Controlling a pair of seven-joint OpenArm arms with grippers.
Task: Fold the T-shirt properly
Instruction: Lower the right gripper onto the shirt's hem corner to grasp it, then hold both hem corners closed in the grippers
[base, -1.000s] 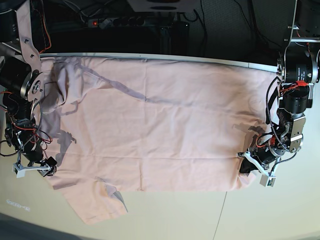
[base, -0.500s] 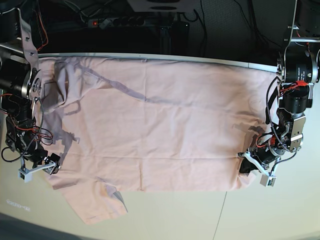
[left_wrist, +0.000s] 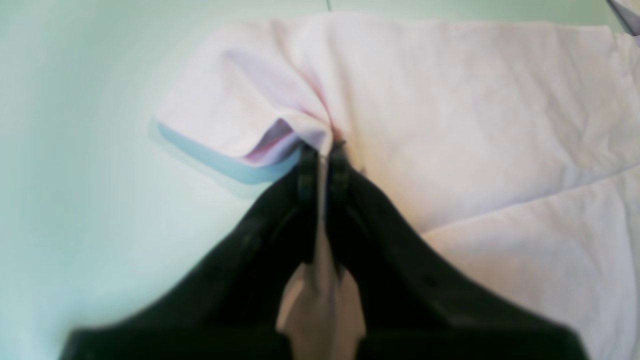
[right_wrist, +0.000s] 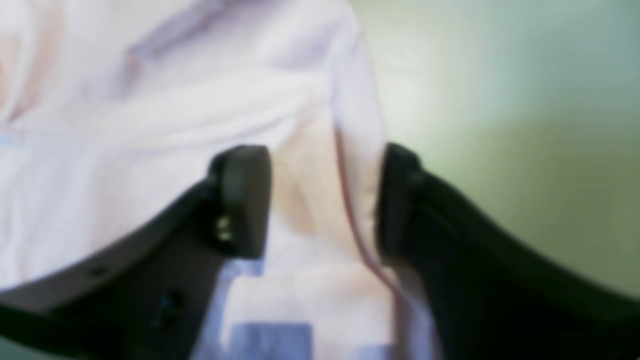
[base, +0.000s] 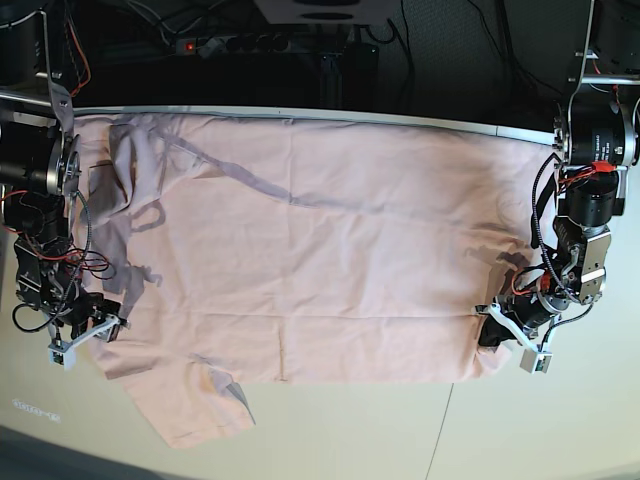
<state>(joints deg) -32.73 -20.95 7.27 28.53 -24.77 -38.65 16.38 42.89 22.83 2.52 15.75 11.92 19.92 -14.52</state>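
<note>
Across the pale surface (base: 520, 430) in the base view, the large pale pink cotton T-shirt (base: 310, 260) lies spread flat, one sleeve trailing toward the near edge. In the left wrist view, the left claw (left_wrist: 321, 150) is clamped on a bunched fold at the shirt's corner. In the right wrist view, the right claw (right_wrist: 322, 200) stands parted, straddling the shirt's hemmed edge without pinching it.
</note>
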